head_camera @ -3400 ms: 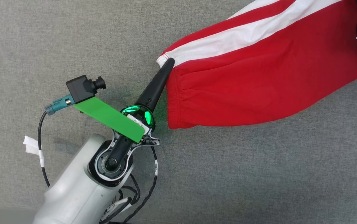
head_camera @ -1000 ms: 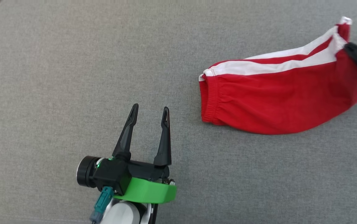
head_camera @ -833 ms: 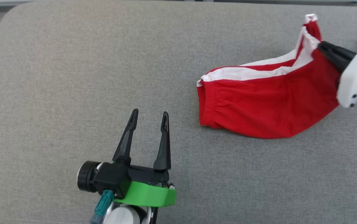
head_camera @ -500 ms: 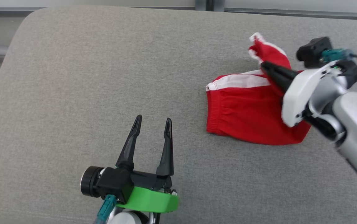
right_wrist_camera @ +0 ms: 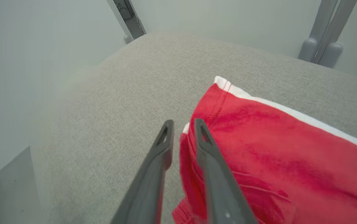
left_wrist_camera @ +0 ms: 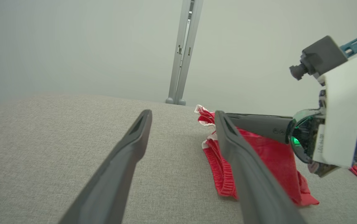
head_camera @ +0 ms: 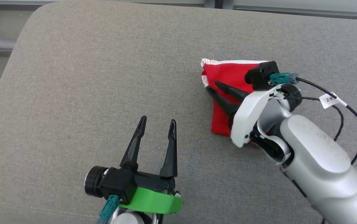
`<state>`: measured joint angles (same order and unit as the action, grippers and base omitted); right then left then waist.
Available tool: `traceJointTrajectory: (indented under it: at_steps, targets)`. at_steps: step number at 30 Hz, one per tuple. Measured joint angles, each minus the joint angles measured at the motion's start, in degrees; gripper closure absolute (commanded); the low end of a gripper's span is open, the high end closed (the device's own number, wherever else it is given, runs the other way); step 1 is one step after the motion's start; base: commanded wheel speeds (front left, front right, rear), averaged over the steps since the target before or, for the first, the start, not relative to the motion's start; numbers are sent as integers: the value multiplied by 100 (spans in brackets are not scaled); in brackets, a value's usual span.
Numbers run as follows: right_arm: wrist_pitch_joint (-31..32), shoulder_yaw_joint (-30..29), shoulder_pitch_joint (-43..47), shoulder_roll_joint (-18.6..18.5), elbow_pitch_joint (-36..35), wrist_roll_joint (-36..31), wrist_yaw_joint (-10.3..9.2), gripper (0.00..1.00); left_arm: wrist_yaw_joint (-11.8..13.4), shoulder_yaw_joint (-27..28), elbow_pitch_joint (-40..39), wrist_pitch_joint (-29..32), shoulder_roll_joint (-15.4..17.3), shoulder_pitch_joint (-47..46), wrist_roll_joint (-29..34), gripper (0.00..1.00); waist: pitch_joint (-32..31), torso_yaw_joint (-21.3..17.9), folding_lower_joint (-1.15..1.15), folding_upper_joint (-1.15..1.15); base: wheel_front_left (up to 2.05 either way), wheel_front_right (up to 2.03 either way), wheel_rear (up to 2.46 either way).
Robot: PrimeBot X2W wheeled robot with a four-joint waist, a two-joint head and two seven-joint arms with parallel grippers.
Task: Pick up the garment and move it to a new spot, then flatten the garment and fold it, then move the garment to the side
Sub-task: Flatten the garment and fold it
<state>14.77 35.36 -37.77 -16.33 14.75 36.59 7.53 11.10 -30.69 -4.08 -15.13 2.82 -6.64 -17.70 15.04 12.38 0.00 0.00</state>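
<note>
Jaws of my left gripper [head_camera: 158, 119] stand wide open and empty above the grey cushion [head_camera: 88, 77], well apart from the garment [head_camera: 225, 73]. Further right, the right gripper [head_camera: 215, 87] has its jaws parted only a little at the left edge of this red, white-striped garment, which lies folded on the cushion. I cannot tell if they touch the cloth.
</note>
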Motion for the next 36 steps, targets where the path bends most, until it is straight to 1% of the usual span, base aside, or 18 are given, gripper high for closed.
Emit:
traceJointTrajectory:
  at_steps: [2,4,7,9,13,16,18,19,21,25,27,28,29,32,35,36]
  targets:
    - [-143,-147,123,210,-102,312,0,0,3,-1,9,0,-1,-8,-11,0,-9,-37,0,0,0,0,0]
    - [-343,-286,174,235,-260,398,1,0,7,18,15,0,0,-8,-14,0,-27,-83,0,0,0,0,0]
    - [-760,-656,263,-60,-463,304,-2,0,7,69,31,0,-1,-1,-13,0,-80,-169,0,0,0,0,0]
    - [-1096,-964,449,-303,-563,81,-2,0,7,102,31,0,-1,13,-13,0,-137,-247,0,0,0,0,0]
    - [-1606,-1366,952,-576,-634,-172,-3,0,7,193,24,0,-2,94,-35,0,-273,-367,0,0,0,0,0]
    - [-2109,-1473,1417,-783,-643,-508,-3,0,7,318,23,0,-2,229,-83,0,-413,-458,0,0,0,0,0]
    - [-2486,-1532,1711,-825,-580,-724,-3,0,13,436,14,0,-4,345,-86,0,-514,-518,0,0,0,0,0]
    - [-2626,-1548,1873,-835,-505,-924,-3,0,52,508,-9,0,-2,424,-92,0,-574,-555,0,0,0,0,0]
    - [-2821,-1614,2149,-767,-326,-1259,-2,0,52,649,-10,0,-2,583,-80,0,-694,-630,0,0,0,0,0]
    - [-2947,-1611,2504,-433,-74,-1517,1,0,45,817,-24,0,-2,828,0,0,-903,-753,0,0,0,0,0]
    - [-2958,-1539,2569,-335,66,-1597,0,0,-10,818,-46,0,-1,894,32,0,-1012,-805,0,0,0,0,0]
    - [-2960,-1523,2569,-315,109,-1613,0,5,-35,802,-56,0,-3,896,44,0,-1043,-809,0,0,0,0,0]
    - [-2971,-1481,2558,-309,138,-1633,0,100,-56,781,-77,0,-2,895,66,0,-1063,-795,0,0,0,0,0]
    - [-2977,-1303,2320,-377,285,-1707,1,100,-57,681,-135,0,-2,879,64,0,-1082,-708,0,0,0,0,0]
    - [-2978,-1051,1858,-641,568,-1805,1,100,-56,521,-169,-1,-2,822,29,0,-1061,-575,0,0,0,0,0]
    - [-2982,-889,1691,-751,717,-1813,1,100,-55,454,-178,0,-2,790,3,0,-1042,-515,0,0,0,0,0]
